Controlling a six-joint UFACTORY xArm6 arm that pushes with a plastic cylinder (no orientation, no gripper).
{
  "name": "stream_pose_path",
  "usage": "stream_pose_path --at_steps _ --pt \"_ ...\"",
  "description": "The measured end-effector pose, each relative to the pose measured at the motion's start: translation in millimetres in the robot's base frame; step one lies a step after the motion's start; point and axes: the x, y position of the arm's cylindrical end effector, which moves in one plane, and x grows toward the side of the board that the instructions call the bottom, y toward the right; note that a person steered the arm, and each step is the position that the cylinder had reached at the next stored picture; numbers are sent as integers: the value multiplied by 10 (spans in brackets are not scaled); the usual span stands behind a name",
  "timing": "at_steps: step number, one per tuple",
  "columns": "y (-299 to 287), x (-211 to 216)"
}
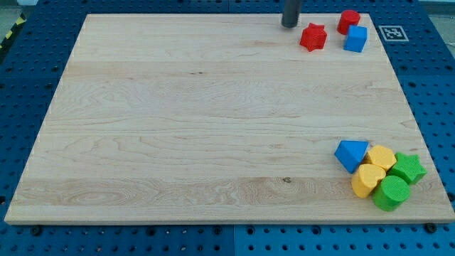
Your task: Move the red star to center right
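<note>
Pincer: none fitted, so no released or clenched state applies; the arm ends in a rod, and my tip (288, 25) stands near the view's top, just left of the red star (313, 37), apparently not touching.

Table (178, 128): pale wood.

Lower-right cluster: blue triangular block (350, 154), two yellow blocks (382, 157) (367, 180), green star (408, 168), green round block (391, 193).

Top right: red block (348, 20), blue cube (356, 38).

Judgement: the star sits at top right, not centre right; the push appears not yet begun.

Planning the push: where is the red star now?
The red star sits near the view's top right, just right of my tip, left of the blue block.
</note>
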Motion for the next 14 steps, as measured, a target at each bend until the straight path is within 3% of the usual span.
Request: stream_pose_path --at_steps 4,7,12,14 --pt "1008 654" --pt "669 703" --pt "844 1464" --pt "463 1407"
